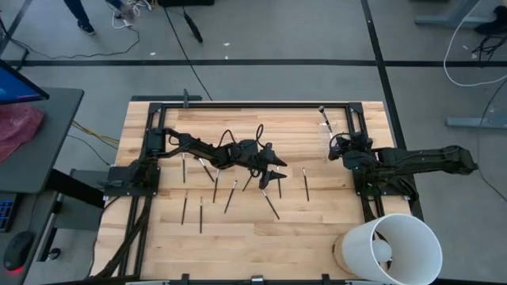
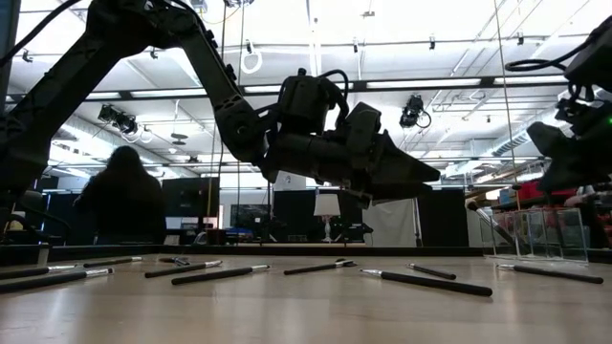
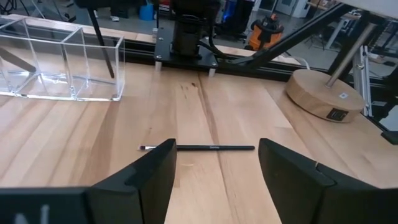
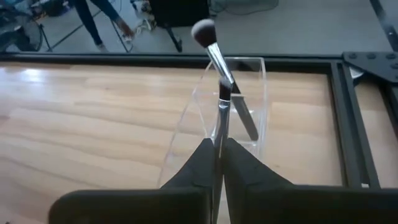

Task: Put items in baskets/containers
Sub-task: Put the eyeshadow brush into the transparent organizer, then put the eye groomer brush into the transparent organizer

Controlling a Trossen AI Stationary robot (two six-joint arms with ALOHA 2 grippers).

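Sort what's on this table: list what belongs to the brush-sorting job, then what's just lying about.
Job:
- loose makeup brushes on the wood
- clear plastic container, one brush already in it
- brush pinched in the right tool
- left tool, open above a brush

Lying about:
- white lampshade
- round wooden base

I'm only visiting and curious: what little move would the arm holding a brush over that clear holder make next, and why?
Probably it lowers a little, then lets go. The right gripper is shut on a brush whose tip sits over the open clear container, where another brush already leans. The left gripper hangs open above a lying brush.
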